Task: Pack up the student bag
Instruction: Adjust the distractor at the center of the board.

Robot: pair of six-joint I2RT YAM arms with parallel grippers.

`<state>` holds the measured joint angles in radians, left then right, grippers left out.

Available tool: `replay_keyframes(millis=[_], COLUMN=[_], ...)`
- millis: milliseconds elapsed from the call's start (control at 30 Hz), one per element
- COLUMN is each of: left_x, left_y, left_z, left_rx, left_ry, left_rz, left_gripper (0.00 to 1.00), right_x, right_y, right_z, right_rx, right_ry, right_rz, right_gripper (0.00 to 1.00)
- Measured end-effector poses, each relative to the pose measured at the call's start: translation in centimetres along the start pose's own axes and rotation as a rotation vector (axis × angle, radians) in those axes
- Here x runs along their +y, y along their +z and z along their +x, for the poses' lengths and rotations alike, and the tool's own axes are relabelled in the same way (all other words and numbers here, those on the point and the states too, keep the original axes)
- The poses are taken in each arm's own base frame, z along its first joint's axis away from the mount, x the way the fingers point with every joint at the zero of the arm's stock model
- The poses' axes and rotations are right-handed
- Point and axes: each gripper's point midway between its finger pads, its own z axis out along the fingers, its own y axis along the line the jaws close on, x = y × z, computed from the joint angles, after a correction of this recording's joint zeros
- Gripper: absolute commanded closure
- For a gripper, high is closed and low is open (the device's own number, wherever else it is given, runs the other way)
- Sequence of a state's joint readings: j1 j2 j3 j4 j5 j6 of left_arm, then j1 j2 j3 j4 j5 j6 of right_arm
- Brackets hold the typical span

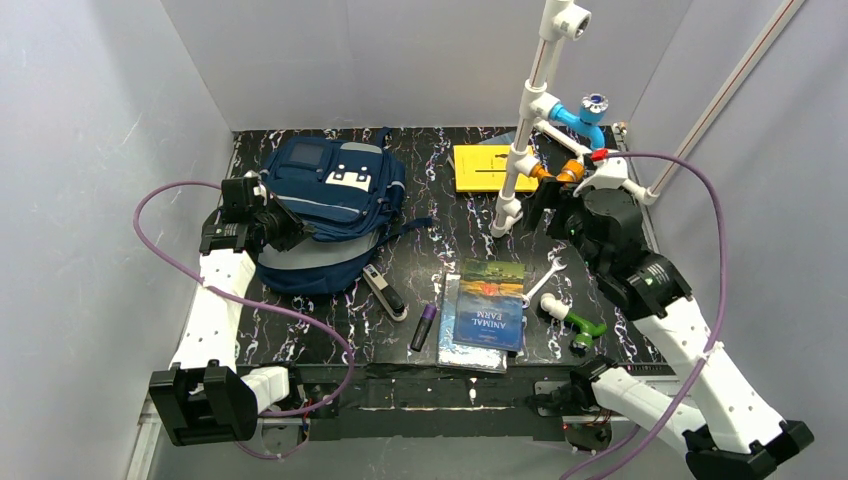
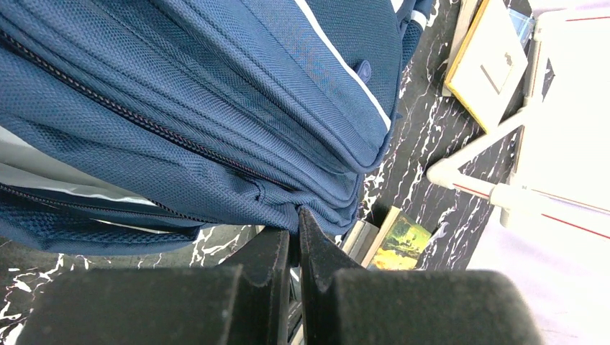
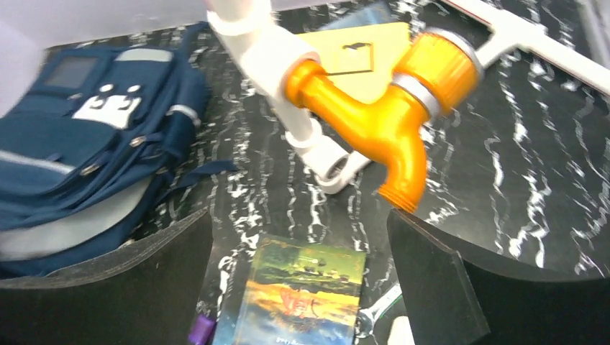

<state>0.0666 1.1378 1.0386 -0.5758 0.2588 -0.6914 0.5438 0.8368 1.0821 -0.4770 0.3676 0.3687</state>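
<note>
Packing barely begun, by the look of it: the large navy blue fabric backpack (image 1: pixel 335 200) lies on its back at the far left of the black marbled worktop (image 1: pixel 430 240), a zip at its near side standing open, nothing seen inside it; loading is left to do. The left gripper (image 2: pixel 297 215) sits at the bag's near edge, jaws drawn together with tips against a folded seam; whether any fabric is pinched cannot be told. The right gripper (image 3: pixel 298 219) hangs by the white pipe frame, jaws wide apart and empty.

Loose on the worktop, outside the bag: one "Animal Farm" paperback (image 1: pixel 490 303) resting on one clear plastic sleeve (image 1: pixel 455 345); one purple marker pen (image 1: pixel 424 327); one black-and-silver stapler-like tool (image 1: pixel 386 293); one flat yellow book (image 1: pixel 482 167); one silver spanner (image 1: pixel 546 279). Taps number three: one blue tap (image 1: pixel 585 118); one orange tap (image 3: pixel 374 122); one green tap (image 1: pixel 583 328).
</note>
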Motion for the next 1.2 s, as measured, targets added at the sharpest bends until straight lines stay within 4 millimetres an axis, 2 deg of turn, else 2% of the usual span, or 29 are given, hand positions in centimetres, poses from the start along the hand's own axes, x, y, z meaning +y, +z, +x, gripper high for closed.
replay_keyframes(millis=[67, 200, 267, 300, 400, 467, 567, 733, 933, 1100, 1200], left_x=[-0.1, -0.3, -0.4, -0.5, -0.5, -0.5, -0.3, -0.3, -0.5, -0.6, -0.5], left_y=[0.0, -0.3, -0.4, -0.5, -0.6, -0.6, -0.5, -0.5, -0.5, -0.7, -0.8], left_z=[0.1, 0.1, 0.1, 0.1, 0.1, 0.2, 0.4, 0.6, 0.7, 0.8, 1.1], left_rx=[0.003, 0.001, -0.001, -0.001, -0.003, -0.003, 0.002, 0.008, 0.014, 0.013, 0.017], left_ry=[0.000, 0.003, 0.004, 0.004, 0.005, 0.005, 0.003, -0.004, -0.006, -0.010, -0.013], left_rz=[0.005, 0.016, 0.021, 0.024, 0.028, 0.028, 0.024, 0.031, 0.039, 0.049, 0.054], left_gripper=[1.00, 1.00, 1.00, 1.00, 1.00, 1.00, 1.00, 1.00, 1.00, 1.00, 1.00], right_x=[-1.1, -5.5, -6.3, -6.1, -4.0, -2.9, -3.0, -5.4, -8.0, -11.6, -14.0], right_y=[0.5, 1.0, 1.0, 0.9, 0.7, -0.2, -1.4, -2.1, -0.4, 2.1, 2.1], right_z=[0.4, 0.2, -0.1, -0.2, -0.4, -0.1, -0.6, -2.7, -5.2, -4.7, -4.9], right_rx=[0.007, -0.006, -0.012, -0.013, -0.034, -0.048, -0.084, -0.135, -0.155, -0.093, -0.084], right_ry=[-0.006, -0.035, -0.052, -0.066, -0.092, -0.100, -0.088, -0.057, -0.069, -0.061, -0.019], right_rz=[0.078, 0.315, 0.345, 0.328, 0.178, 0.084, 0.068, 0.230, 0.458, 0.566, 0.616], right_gripper=[0.02, 0.02, 0.02, 0.01, 0.02, 0.02, 0.02, 0.02, 0.01, 0.02, 0.02])
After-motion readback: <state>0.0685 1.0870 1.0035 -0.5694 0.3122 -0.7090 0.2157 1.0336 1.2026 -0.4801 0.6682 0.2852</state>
